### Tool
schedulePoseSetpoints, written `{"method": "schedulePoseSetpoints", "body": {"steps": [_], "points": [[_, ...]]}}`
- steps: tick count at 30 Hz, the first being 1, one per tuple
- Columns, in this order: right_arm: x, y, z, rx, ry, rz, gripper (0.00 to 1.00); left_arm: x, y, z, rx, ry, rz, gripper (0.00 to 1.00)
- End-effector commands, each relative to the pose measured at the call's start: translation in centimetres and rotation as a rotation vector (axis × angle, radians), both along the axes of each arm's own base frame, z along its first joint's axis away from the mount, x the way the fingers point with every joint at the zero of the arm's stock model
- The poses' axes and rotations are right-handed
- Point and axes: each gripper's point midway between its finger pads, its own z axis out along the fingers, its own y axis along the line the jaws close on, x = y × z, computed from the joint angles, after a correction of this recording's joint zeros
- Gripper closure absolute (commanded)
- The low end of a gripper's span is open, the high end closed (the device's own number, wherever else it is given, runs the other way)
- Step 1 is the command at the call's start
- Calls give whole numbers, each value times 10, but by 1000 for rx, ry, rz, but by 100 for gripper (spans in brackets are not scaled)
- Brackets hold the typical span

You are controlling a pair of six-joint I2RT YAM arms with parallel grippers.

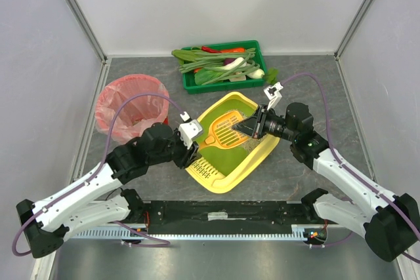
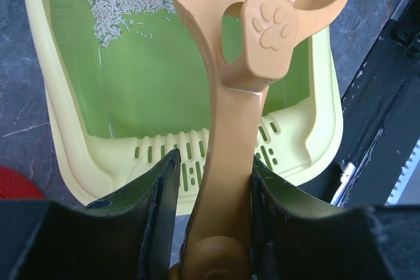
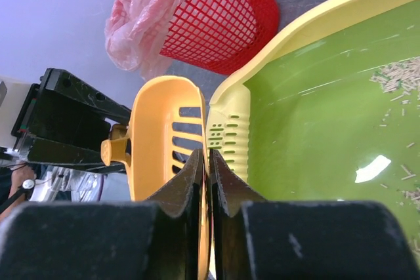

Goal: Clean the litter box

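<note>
the litter box (image 1: 262, 155) sits at the middle of the table (image 1: 315, 83). thin plastic, likely light, stiff, slick; take it by the yellow rim. left end effector (image 2: 216, 188) clamps the scoop (image 1: 226, 130) handle; right end effector (image 3: 207, 175) pinches the scoop's edge, nearly closed.

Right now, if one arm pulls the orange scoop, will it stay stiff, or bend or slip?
Probably stiff: the scoop is moulded plastic with a thick handle, clamped by the left gripper. Its slotted wall, pinched by the right gripper, looks thinner and may flex. The glossy surface could slip.
</note>
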Motion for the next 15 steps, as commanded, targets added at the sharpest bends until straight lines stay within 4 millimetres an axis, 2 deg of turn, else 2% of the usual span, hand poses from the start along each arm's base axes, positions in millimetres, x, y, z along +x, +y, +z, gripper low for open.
{"method": "schedulePoseSetpoints", "body": {"steps": [1, 5, 7, 8, 11, 14, 15], "points": [[8, -6, 1, -29, -49, -49, 80, -3, -4, 0, -24, 35, 1, 98], [12, -13, 0, -50, -62, -91, 57, -3, -3, 0, -31, 40, 14, 98], [12, -14, -2, -53, -63, -100, 49, -4, -2, 0, -32, 37, 15, 98], [13, -14, -2, -54, -61, -103, 35, -4, -1, 0, -35, 37, 21, 98], [13, -15, -2, -57, -54, -109, 23, -4, 0, -3, -32, 58, 39, 98], [17, -22, 8, -72, -88, -149, 20, -4, 3, -10, -2, 99, 70, 98], [16, -27, 19, -83, -123, -166, 19, -4, 8, -14, 23, 110, 94, 98]]}}
